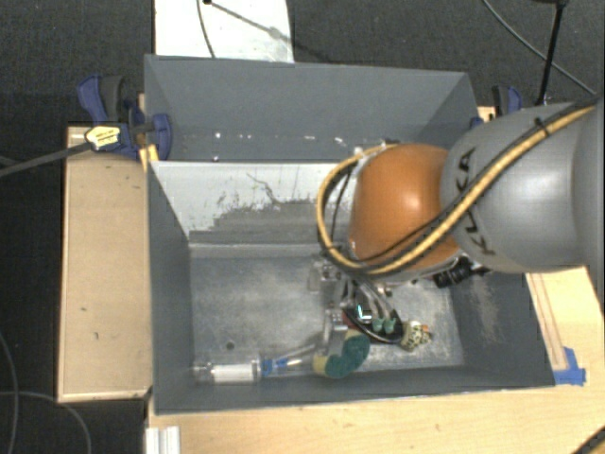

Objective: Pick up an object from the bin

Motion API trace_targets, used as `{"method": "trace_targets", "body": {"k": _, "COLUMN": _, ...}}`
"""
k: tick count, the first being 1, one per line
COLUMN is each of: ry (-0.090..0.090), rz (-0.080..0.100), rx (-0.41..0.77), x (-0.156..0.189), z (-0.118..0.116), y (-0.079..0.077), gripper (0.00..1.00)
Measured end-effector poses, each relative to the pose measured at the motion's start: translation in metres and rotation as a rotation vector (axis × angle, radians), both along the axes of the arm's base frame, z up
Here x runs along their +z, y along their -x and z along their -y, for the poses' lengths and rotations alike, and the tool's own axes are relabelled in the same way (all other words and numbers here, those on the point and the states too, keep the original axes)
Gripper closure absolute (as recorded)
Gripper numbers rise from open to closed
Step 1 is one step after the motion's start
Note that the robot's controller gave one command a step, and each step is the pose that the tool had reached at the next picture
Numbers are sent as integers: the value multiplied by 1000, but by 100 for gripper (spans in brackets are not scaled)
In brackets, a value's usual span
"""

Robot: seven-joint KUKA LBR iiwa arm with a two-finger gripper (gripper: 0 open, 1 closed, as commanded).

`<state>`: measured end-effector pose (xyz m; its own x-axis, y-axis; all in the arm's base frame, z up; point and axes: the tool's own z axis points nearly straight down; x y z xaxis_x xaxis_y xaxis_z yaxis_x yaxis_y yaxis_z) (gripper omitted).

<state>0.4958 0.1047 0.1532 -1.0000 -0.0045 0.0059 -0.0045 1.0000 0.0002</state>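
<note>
- Dark-green round object [348,356] lay in the grey bin [236,282], against its front wall, where loose things settle.
- Orange-covered arm [406,201] reached steeply down, presumably for a top approach.
- Claw [336,334] stood just over the object's edge; whether it was open or closed could not be told.
- White-and-blue tube [241,372] lay toward the front-left corner.

Position: above the grey bin [255,291], offset somewhat to one side.
Facing: downward, onto the bin's floor and sloped walls.
Nearness: moderate; the whole bin fits in, with some surroundings.
Right side: the arm [539,206] enters here.
</note>
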Motion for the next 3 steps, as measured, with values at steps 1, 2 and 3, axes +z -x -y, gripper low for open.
{"method": "trace_targets", "body": {"k": 1, "ry": -4, "rz": 6, "rx": 379, "x": -82, "z": 50, "y": 9, "gripper": 0}}
{"method": "trace_targets", "body": {"k": 2, "ry": -2, "rz": 11, "rx": 451, "x": -51, "z": 52, "y": -12, "gripper": 0}}
{"method": "trace_targets", "body": {"k": 3, "ry": -2, "rz": 5, "rx": 639, "x": -43, "z": 48, "y": 19, "gripper": 0}}
